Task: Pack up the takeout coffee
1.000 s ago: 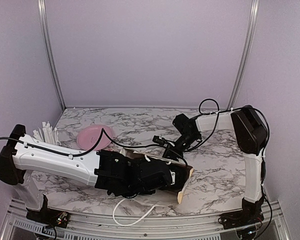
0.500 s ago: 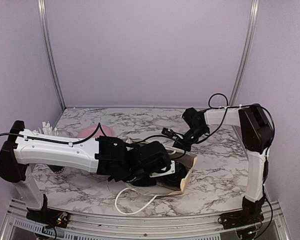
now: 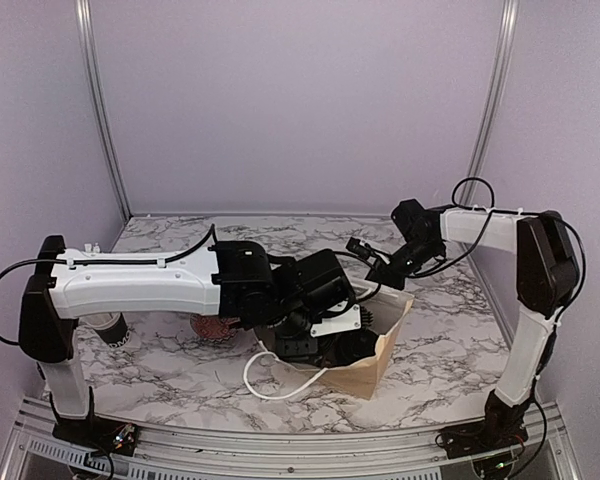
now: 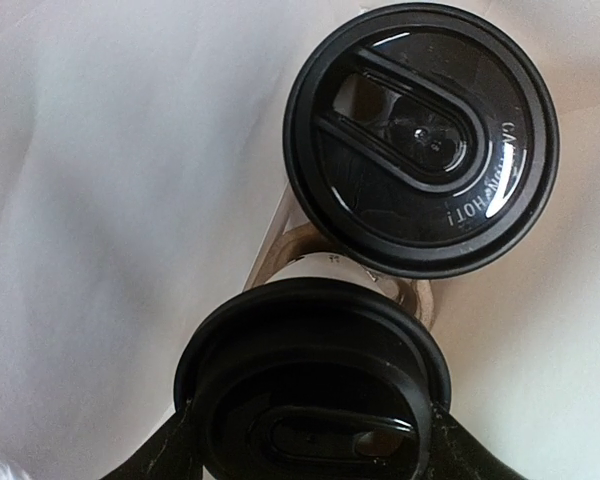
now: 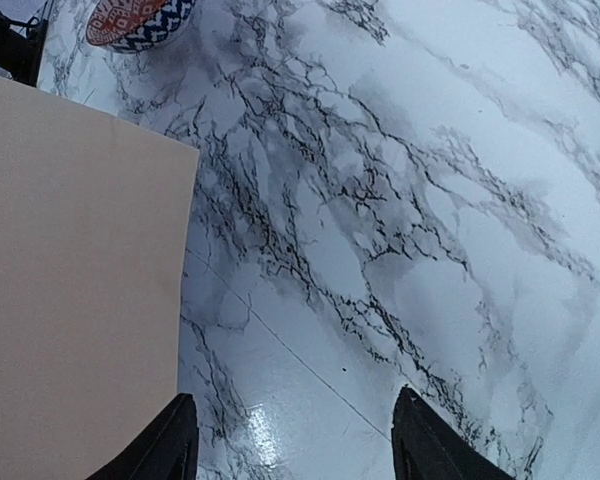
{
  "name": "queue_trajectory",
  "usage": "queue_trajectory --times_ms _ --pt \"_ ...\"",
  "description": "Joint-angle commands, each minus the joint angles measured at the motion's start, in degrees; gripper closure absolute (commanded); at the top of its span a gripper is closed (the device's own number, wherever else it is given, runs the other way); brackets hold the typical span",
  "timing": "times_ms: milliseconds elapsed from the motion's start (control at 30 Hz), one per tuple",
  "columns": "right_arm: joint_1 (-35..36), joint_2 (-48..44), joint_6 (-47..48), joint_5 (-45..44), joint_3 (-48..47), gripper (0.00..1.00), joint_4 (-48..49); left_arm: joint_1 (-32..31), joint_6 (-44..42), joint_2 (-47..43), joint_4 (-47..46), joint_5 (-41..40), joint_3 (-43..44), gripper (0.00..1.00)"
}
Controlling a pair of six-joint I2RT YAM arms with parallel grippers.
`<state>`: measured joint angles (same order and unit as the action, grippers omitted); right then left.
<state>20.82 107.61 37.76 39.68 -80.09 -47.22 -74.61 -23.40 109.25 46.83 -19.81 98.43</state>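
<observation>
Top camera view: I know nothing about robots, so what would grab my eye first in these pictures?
The long white left arm reaches into an open brown paper bag at the middle of the marble table. Up close, the left gripper clasps a black-lidded cup inside the bag, beside a second lidded cup. The right gripper hangs open over marble next to the bag's outer wall.

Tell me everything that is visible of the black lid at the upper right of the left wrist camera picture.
The round black plastic lid is glossy, with a raised rim, a long oval recess across its middle and embossed "HOT!" lettering near the edge. Seen from above, it looks level; its cup is hidden beneath. A second lidded cup sits just nearer, not touching, between the fingers of the left gripper.
</observation>
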Motion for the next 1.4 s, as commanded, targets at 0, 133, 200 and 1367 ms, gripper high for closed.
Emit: queue_trajectory --times_ms 0,133,200,1367 --pt "-0.7 -2.0 0.6 0.2 1.4 0.36 -0.6 -0.1 2.4 2.1 8.2 9.4 2.1 0.54" --pt "-0.7 -2.7 0.8 1.1 2.5 0.36 -0.3 0.0 4.8 2.2 10.1 11.9 4.1 0.54" --pt "-0.8 -3.0 0.9 1.4 3.1 0.36 0.0 0.0 6.3 2.2 10.8 13.1 4.5 0.54" --pt "-0.9 -10.1 1.1 4.5 10.4 0.36 0.8 1.3 12.1 3.7 12.8 16.7 10.4 0.2"
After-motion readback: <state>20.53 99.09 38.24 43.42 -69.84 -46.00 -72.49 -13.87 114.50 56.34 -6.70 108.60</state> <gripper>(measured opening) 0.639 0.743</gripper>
